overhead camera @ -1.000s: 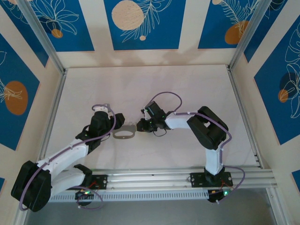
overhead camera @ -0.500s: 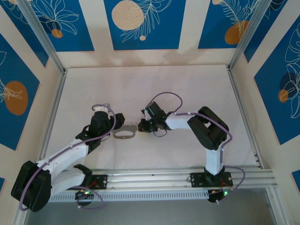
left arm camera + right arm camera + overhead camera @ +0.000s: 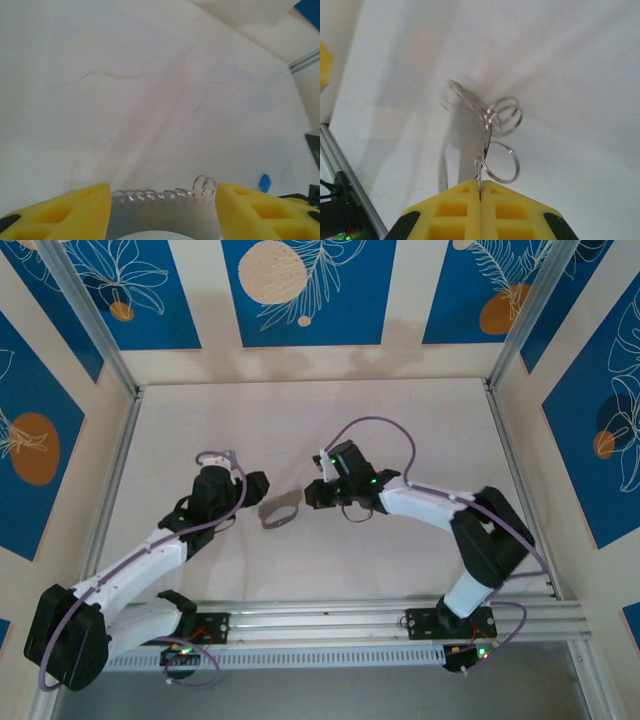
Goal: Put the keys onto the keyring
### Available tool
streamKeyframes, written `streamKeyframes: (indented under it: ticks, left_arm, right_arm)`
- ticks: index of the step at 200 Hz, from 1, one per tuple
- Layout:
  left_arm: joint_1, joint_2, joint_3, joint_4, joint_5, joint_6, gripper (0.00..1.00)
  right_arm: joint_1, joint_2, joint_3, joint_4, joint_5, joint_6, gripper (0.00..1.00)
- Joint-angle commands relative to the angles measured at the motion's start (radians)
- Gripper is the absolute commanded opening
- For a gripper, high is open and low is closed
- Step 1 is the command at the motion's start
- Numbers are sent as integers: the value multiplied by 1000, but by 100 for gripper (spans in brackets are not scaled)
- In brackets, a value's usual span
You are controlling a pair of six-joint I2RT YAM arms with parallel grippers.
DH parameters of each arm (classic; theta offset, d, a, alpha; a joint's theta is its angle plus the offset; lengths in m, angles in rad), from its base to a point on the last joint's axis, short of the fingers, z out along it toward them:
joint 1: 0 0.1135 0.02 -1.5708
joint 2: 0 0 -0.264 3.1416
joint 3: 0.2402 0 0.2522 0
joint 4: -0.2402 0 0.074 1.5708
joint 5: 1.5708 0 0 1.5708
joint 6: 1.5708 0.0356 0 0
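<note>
The left pincer (image 3: 162, 190) stands partly spread, and the keyring (image 3: 165, 215) sits in the gap. The keyring's grey plate reaches from one yellow finger (image 3: 75, 210) across to the other, but it is not gripped there. A row of small wire coils (image 3: 150, 194) runs along the plate's far edge, with two larger loops standing up at the right end.

In the top view the keyring (image 3: 280, 510) is tilted up off the pale table (image 3: 400, 420), between the two arms.

The right pincer (image 3: 480, 189) is pressed together, its yellow tips meeting on a thin wire ring (image 3: 518, 165). That ring links up through more rings to the keyring's blurred edge.

The key (image 3: 264, 183) shows as a small blue head on the table (image 3: 125, 90). It lies apart from the keyring, just beyond the left pincer's right-hand finger, and neither pincer touches it.
</note>
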Motion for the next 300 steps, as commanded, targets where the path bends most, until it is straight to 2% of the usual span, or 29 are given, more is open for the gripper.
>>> streamKeyframes:
  ticks: [1, 30, 68, 106, 194, 214, 300]
  left_arm:
    - [13, 8, 101, -36, 64, 66, 58]
    - [22, 52, 223, 2, 225, 161, 57]
    - [44, 200, 386, 109, 494, 168, 54]
    - [57, 295, 490, 235, 695, 129, 52]
    - [60, 350, 533, 366, 897, 73, 48]
    - [60, 352, 527, 364, 919, 73, 45]
    - [60, 359, 507, 323, 965, 122, 44]
  right_arm:
    - [-52, -102, 55, -55, -86, -155, 0]
    - [-129, -187, 111, -52, -248, -258, 0]
    - [-199, -231, 200, -54, -441, -318, 0]
    - [-243, -246, 222, -28, -508, -289, 0]
    - [-271, -272, 170, 13, -459, -193, 0]
    - [-269, -265, 170, 21, -452, -170, 0]
    - [-254, -268, 147, 66, -429, -112, 0]
